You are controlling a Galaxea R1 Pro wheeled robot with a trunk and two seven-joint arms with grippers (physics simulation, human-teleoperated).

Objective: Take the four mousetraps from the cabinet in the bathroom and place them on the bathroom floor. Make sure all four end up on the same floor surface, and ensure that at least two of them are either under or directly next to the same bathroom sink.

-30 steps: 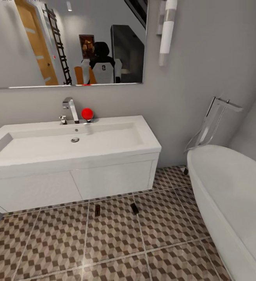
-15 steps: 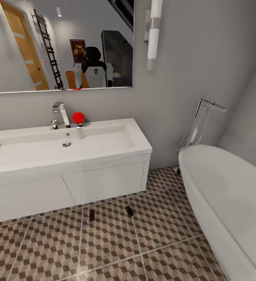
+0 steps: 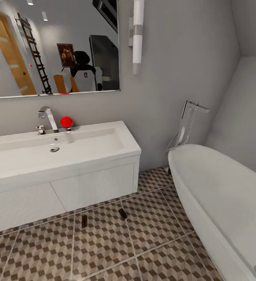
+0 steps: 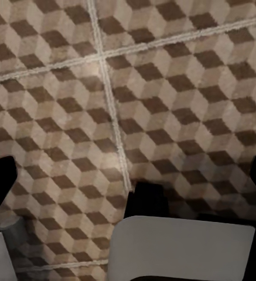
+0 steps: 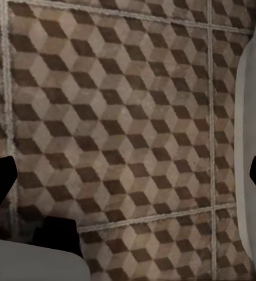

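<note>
Already two mousetraps (image 3: 84, 221) (image 3: 123, 214) are lying on the bathroom floor (image 3: 104, 249) just in front of the sink (image 3: 57, 150). Both wrist views are showing tiles between widely parted dark fingertips, so each gripper is standing open and empty. Since the earlier frame the camera is swinging right, toward the bathtub (image 3: 221, 195). The robot should be turning smoothly toward the cabinet, keeping clear of the tub.

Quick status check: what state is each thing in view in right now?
mousetraps: two flat on the floor, just in front of the vanity
vanity doors: closed
sink: empty
left gripper: open, empty
right gripper: open, empty
</note>
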